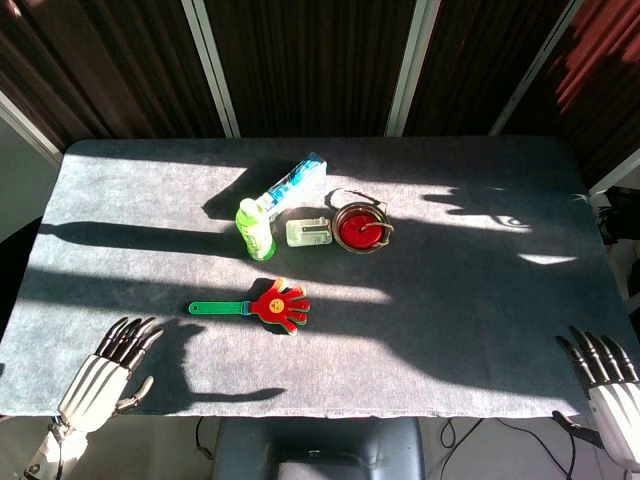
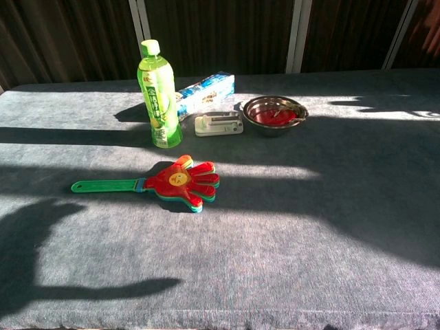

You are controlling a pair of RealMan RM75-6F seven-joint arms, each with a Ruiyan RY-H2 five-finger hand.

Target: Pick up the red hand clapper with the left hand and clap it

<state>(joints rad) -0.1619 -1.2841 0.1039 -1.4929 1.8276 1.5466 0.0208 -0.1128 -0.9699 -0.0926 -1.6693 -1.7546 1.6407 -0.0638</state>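
Head view: red hand clapper (image 1: pixel 268 304) flat on grey table (image 1: pixel 470 330), mid-left, long axis left-right, green handle toward left hand (image 1: pixel 103 372), palm-shaped head toward right. Ahead and rightward of left hand, fingers apart, holding nothing, at near edge. Much nearer than right hand (image 1: pixel 604 378), likewise empty with fingers apart, at near right corner.

Chest view: neither hand visible. Clapper (image 2: pixel 172 182) left of centre, handle pointing left; red top layer with yellow face, coloured layers beneath.

Bare cloth btwn left hand (image 1: pixel 100 378) & clapper (image 1: pixel 262 303); bottle (image 1: pixel 254 229), box (image 1: pixel 294 183), bowl (image 1: pixel 361 226) stand behind clapper.
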